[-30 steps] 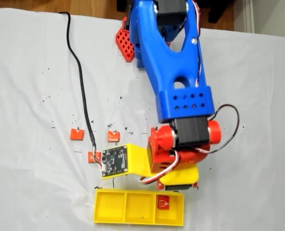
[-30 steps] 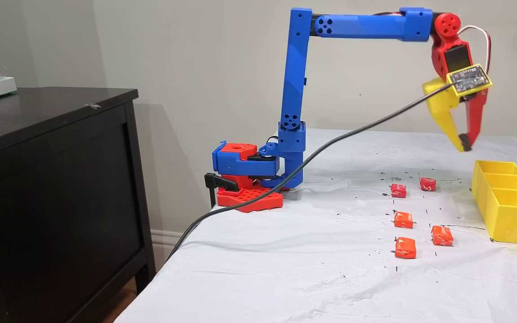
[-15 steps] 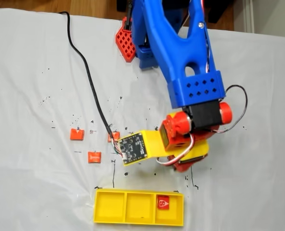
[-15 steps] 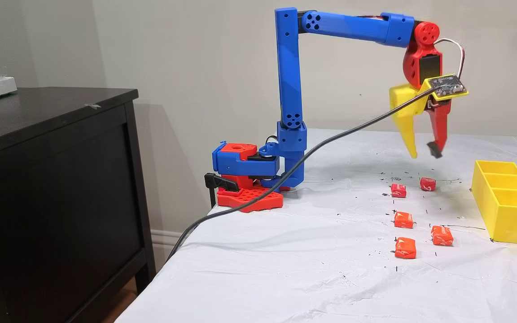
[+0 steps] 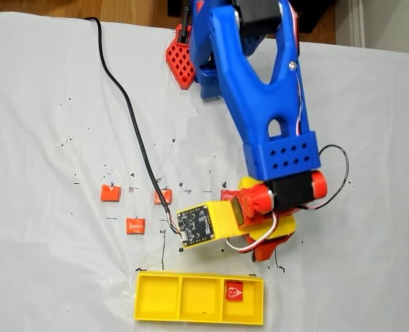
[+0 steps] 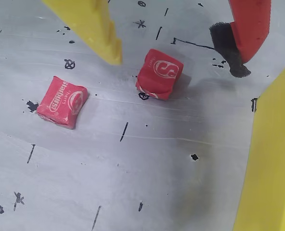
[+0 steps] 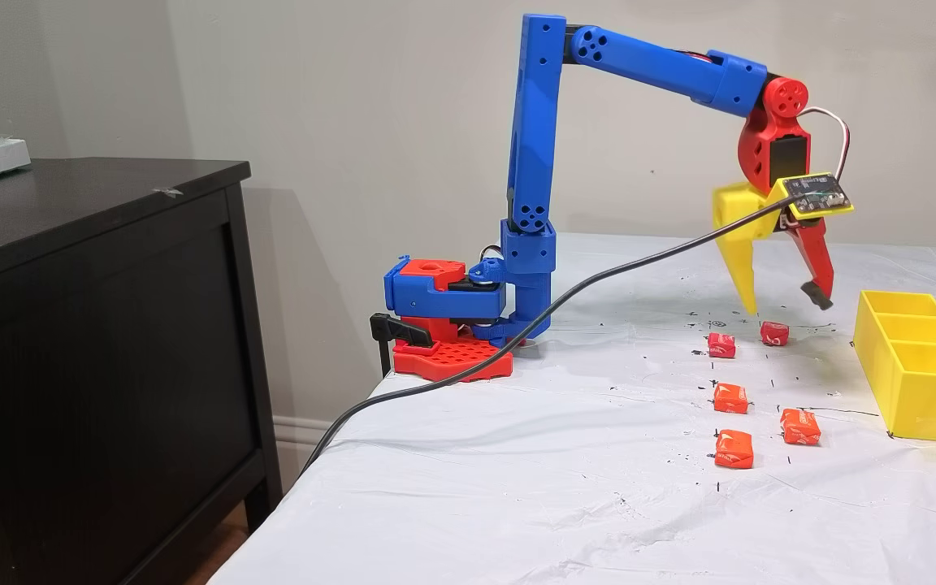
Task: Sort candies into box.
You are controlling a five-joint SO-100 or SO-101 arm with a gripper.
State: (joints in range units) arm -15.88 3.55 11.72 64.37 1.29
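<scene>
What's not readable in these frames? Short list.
- Two red wrapped candies in a fixed view: one hidden by the arm, the other half hidden.
- Yellow plastic three-compartment box in a fixed view: contents blocked by its near wall.
- The box in the wrist view: cut off at the edge.
- Candy wrapper print in the fixed views: too small.

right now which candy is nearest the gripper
The red candy lying almost between the open gripper fingers, closer to the box. The other red candy lies outside the yellow finger; the orange ones sit farther off.

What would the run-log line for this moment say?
gripper: open, above red candy | yellow box: one red candy in end compartment | stage: pre-grasp
</scene>
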